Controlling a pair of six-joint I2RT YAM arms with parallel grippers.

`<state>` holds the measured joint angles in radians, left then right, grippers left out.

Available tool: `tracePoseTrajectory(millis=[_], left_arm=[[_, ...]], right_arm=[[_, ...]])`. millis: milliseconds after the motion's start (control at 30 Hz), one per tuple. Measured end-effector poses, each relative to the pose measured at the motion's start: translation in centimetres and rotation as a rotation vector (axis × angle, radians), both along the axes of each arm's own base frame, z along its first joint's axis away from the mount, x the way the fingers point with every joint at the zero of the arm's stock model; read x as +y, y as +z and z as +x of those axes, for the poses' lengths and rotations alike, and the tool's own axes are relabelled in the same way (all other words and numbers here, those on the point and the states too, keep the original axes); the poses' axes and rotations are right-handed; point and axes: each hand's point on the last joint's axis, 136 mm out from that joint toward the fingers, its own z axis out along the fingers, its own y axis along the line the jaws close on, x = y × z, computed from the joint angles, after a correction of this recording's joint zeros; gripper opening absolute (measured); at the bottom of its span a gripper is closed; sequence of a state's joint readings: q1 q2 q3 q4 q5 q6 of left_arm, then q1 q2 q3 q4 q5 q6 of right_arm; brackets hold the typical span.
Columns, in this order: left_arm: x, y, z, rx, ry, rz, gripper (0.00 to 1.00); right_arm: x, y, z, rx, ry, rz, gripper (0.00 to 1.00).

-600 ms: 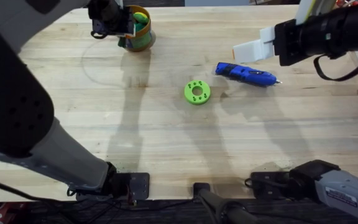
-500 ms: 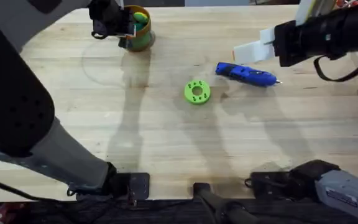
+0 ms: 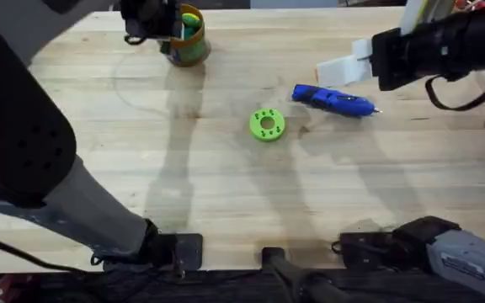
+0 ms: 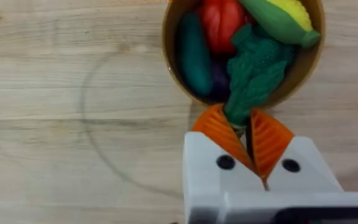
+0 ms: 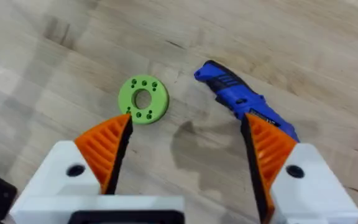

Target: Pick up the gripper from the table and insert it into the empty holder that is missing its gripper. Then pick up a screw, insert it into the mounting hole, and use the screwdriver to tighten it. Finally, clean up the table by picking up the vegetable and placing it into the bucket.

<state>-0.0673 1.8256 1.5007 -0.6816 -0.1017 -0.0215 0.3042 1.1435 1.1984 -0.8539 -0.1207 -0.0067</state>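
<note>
Orange pads of our left gripper (image 4: 248,138) pinch the green vegetable (image 4: 253,78) by its stem, directly above the bucket (image 4: 174,74). We reckon the leafy top, seemingly resting on the corn (image 4: 284,17), could snag and tip out. Our right gripper (image 5: 185,146) hangs wide open, empty, over the screwdriver (image 5: 241,102).

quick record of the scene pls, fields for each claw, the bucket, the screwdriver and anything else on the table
left claw: shut on green leafy vegetable, held over the bucket
right claw: open, above the table near the screwdriver
bucket: far left of table, holds red, dark green and corn-like toy vegetables
screwdriver: blue, lying flat on the table, right of centre
green ring disc: flat on the table near centre, apart from the screwdriver
table: light wood
</note>
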Motion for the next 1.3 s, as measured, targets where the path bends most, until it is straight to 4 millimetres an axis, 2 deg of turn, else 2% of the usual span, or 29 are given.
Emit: tracePoseTrajectory(millis=[267, 533, 600, 667, 800, 833, 1300], left_arm=[[-0.2, 6.5, 2.5, -0.13, -0.044, 0.024, 0.032], [0.1, 7.7, 3.9, -0.193, -0.06, 0.012, 0.03], [0.5, 7.2, 4.8, -0.204, -0.055, 0.003, 0.032], [1.0, 5.8, 5.8, -0.199, -0.049, -0.004, 0.031], [1.8, 1.7, 6.9, -0.139, -0.035, -0.009, 0.031], [1.9, -0.5, 7.1, -0.098, -0.033, -0.011, 0.032], [1.7, -0.7, 7.3, -0.1, -0.042, -0.021, 0.03]], right_arm=[[0.0, 0.0, 0.0, 0.0, 0.0, 0.0, 0.994], [0.1, 0.1, 0.2, -0.009, 0.0, 0.003, 0.995], [0.1, 0.2, 0.2, -0.01, 0.0, 0.003, 0.994], [0.1, 0.2, 0.2, -0.01, 0.0, 0.003, 0.994], [0.1, 0.2, 0.2, -0.01, 0.0, 0.003, 0.995], [0.1, 0.2, 0.2, -0.01, 0.0, 0.003, 0.994], [0.1, 0.2, 0.2, -0.01, 0.0, 0.003, 0.995]])
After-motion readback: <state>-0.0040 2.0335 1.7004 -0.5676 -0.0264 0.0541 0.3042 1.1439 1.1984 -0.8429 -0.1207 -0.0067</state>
